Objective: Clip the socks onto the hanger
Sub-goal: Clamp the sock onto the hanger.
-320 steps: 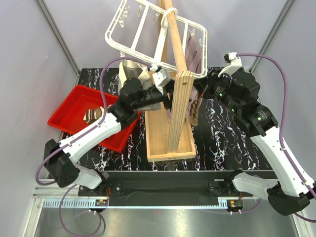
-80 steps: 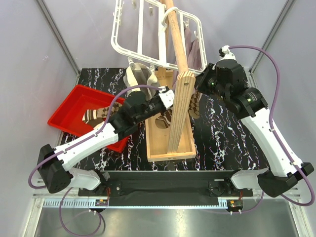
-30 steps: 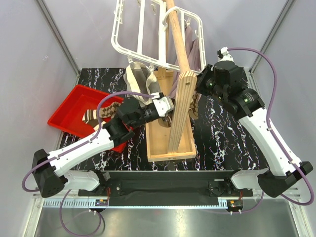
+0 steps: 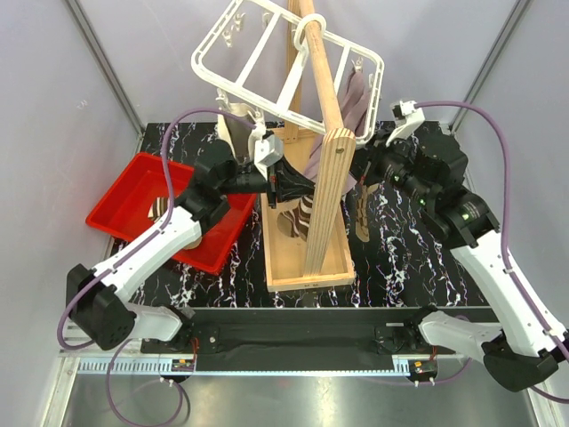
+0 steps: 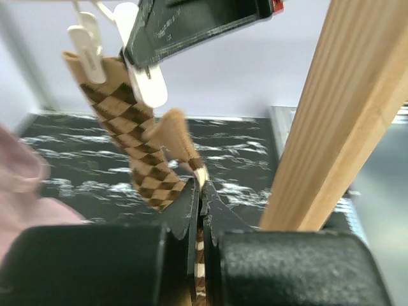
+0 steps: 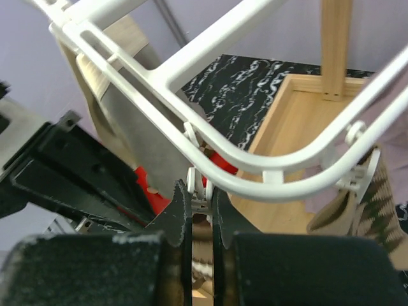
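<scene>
The white hanger (image 4: 267, 67) hangs tilted from the wooden pole stand (image 4: 324, 178). My left gripper (image 4: 286, 181) is under its near edge, shut on a brown-and-cream striped sock (image 4: 299, 213) that dangles below; in the left wrist view the sock's edge (image 5: 201, 175) pokes out of the shut gripper (image 5: 201, 191). My right gripper (image 4: 357, 169) reaches in from the right. In the right wrist view this gripper (image 6: 203, 194) is shut on a white clip peg (image 6: 203, 186) under the hanger (image 6: 255, 171). A checkered sock (image 5: 131, 143) hangs from another peg.
A red bin (image 4: 124, 200) with a patterned sock (image 4: 162, 209) sits at the left. The stand's wooden tray (image 4: 307, 267) lies between the arms. Mauve socks (image 4: 356, 98) and a patterned one (image 4: 363, 213) hang on the right, a beige one (image 4: 233, 133) on the left.
The hanger has swung and tilted. My left gripper has shut on the striped sock. My right gripper has stayed almost in place, on the peg.
</scene>
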Motion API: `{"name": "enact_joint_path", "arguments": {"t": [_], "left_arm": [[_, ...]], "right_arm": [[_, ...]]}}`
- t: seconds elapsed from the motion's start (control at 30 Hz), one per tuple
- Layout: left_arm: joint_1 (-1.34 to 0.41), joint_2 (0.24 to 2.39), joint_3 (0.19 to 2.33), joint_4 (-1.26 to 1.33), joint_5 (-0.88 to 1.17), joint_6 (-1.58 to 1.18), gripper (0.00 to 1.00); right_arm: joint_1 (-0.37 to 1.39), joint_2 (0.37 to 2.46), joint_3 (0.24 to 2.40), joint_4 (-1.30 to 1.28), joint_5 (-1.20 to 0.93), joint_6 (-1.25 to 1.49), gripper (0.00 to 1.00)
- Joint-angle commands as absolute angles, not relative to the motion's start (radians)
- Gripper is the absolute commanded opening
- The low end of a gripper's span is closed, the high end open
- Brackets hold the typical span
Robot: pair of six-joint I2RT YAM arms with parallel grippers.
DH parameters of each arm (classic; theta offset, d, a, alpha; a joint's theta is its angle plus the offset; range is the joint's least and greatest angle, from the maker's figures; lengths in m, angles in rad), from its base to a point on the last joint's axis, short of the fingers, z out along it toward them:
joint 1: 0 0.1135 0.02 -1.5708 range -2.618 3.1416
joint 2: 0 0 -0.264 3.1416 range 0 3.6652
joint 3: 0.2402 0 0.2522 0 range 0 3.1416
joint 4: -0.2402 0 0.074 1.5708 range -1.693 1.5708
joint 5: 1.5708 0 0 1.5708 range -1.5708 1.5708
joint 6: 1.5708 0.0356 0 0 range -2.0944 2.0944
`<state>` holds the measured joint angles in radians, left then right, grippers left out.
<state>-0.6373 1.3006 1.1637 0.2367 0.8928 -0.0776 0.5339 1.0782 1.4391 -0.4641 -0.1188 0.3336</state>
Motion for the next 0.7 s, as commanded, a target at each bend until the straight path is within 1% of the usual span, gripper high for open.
{"name": "enact_joint_path", "arguments": {"t": [0.0, 0.1, 0.13, 0.23, 0.33, 0.43, 0.63, 0.67], "left_arm": [[-0.618, 1.341, 1.235, 0.301, 1.092, -0.235, 0.00], [-0.617, 1.316, 1.203, 0.342, 1.048, -0.244, 0.00], [-0.618, 1.302, 1.190, 0.342, 1.028, -0.244, 0.00], [-0.620, 1.304, 1.210, 0.301, 0.993, -0.206, 0.00], [-0.620, 1.348, 1.258, 0.273, 1.031, -0.206, 0.00], [-0.618, 1.404, 1.328, 0.230, 1.057, -0.193, 0.00], [-0.624, 1.391, 1.330, 0.187, 0.970, -0.123, 0.00], [-0.632, 1.384, 1.328, 0.172, 0.918, -0.095, 0.00]], "right_arm": [[0.534, 1.060, 1.395, -0.341, -0.313, 0.305, 0.00], [0.532, 1.097, 1.442, -0.385, -0.284, 0.339, 0.00], [0.532, 1.106, 1.456, -0.406, -0.222, 0.353, 0.00], [0.532, 1.121, 1.494, -0.462, -0.147, 0.388, 0.00], [0.532, 1.108, 1.488, -0.448, -0.178, 0.365, 0.00], [0.532, 1.083, 1.474, -0.439, -0.149, 0.351, 0.00], [0.534, 1.101, 1.543, -0.544, -0.055, 0.371, 0.00], [0.532, 1.118, 1.557, -0.567, -0.032, 0.394, 0.00]]}}
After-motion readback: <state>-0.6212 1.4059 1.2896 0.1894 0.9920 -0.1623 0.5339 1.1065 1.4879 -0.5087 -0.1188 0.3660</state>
